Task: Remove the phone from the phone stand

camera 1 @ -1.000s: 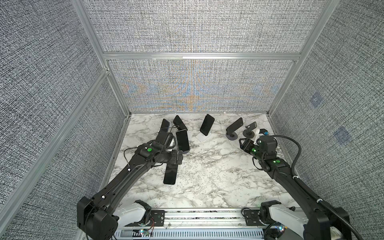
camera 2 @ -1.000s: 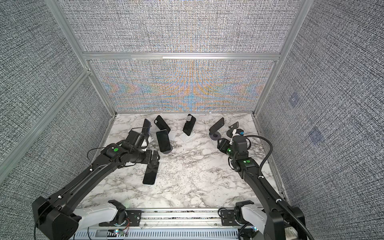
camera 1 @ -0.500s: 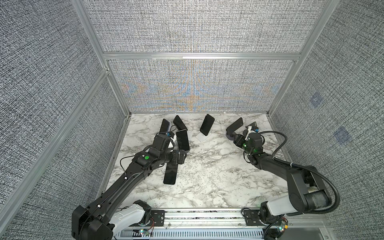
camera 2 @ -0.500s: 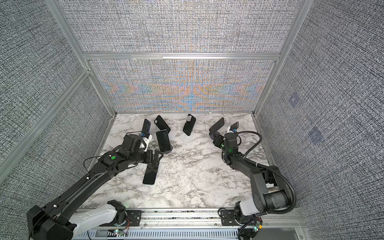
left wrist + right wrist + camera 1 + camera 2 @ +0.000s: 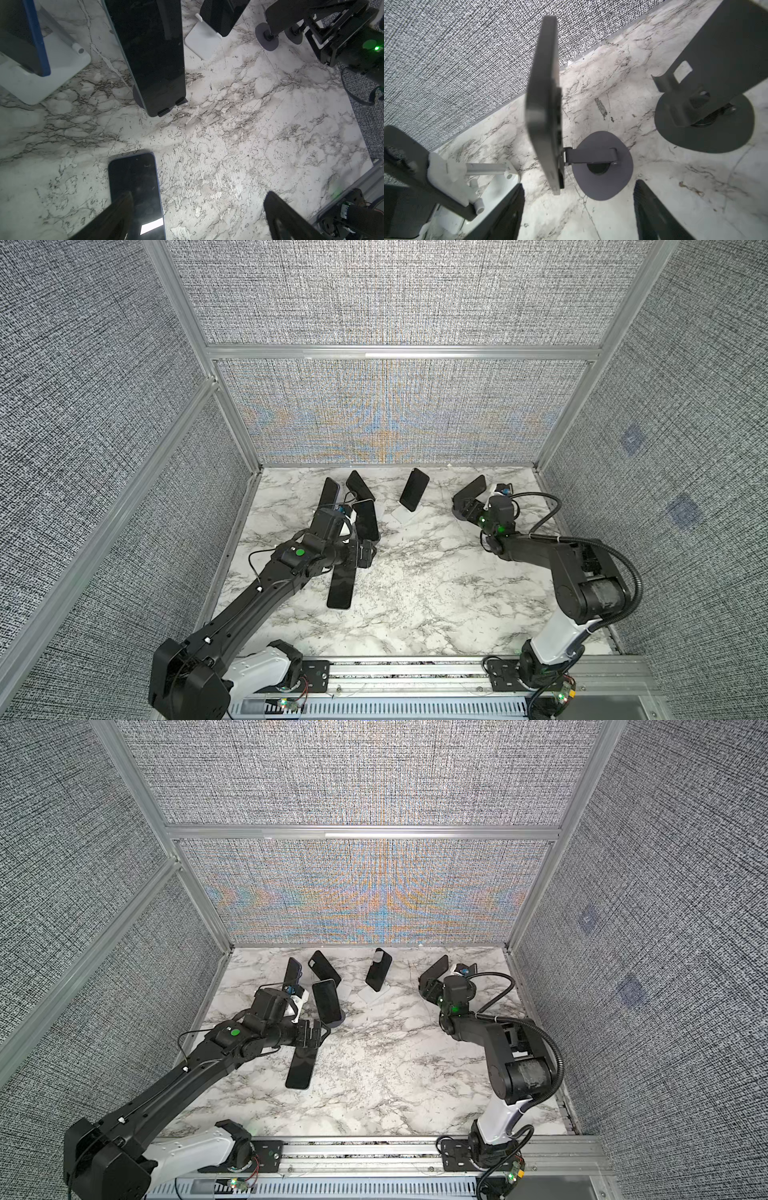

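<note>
Several dark phones lean on stands along the back of the marble table (image 5: 436, 572). In the right wrist view one phone (image 5: 545, 104) shows edge-on, upright on a dark grey stand (image 5: 602, 166) with a round base. My right gripper (image 5: 579, 187) is open just short of that phone, with nothing between its fingers (image 5: 508, 214). In both top views the right gripper (image 5: 467, 510) (image 5: 432, 990) sits by a black stand and its phone (image 5: 471, 489). My left gripper (image 5: 365, 553) (image 5: 198, 199) is open and empty above a phone lying flat (image 5: 341, 587) (image 5: 135, 187).
A second dark stand (image 5: 704, 116) and a white stand (image 5: 471, 176) flank the edge-on phone. In the left wrist view a phone on a dark stand (image 5: 153, 56), a white stand (image 5: 201, 43) and a blue-edged phone (image 5: 25, 37) stand ahead. Fabric walls enclose the table.
My right gripper has swung from the right side toward the back, up to the dark stands, and its jaws have spread wider. The left gripper stays open over the flat phone.
</note>
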